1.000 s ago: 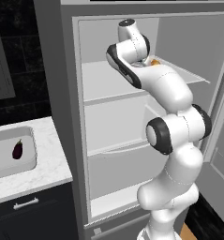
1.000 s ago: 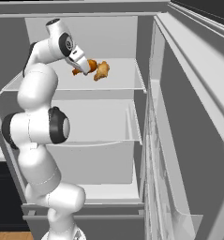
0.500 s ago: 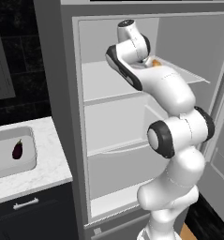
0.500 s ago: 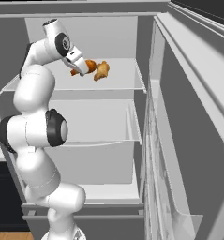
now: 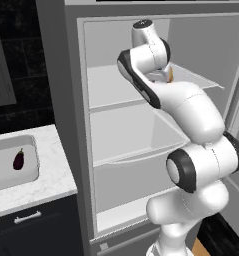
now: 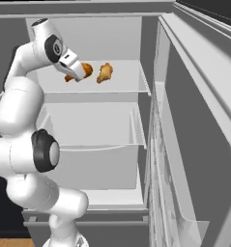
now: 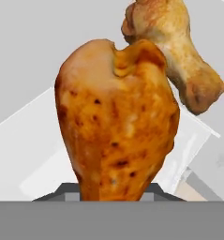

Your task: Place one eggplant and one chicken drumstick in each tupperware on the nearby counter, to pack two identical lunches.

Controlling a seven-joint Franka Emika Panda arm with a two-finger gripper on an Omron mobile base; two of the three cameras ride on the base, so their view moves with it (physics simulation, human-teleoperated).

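The open fridge (image 6: 151, 120) stands beside the marble desk (image 5: 51, 185), where one tupperware (image 5: 11, 172) holds an eggplant (image 5: 18, 159). On the fridge's top shelf (image 6: 122, 79), the end effector (image 6: 79, 73) has its jaws closed on a chicken drumstick (image 7: 115, 126). The second drumstick (image 6: 105, 72) lies just beside it.

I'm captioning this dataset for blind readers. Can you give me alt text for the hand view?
A browned chicken drumstick rises from the bottom edge between the shut gripper's fingers, close to the camera. A second drumstick lies just beyond it at upper right, on the pale grey fridge shelf.
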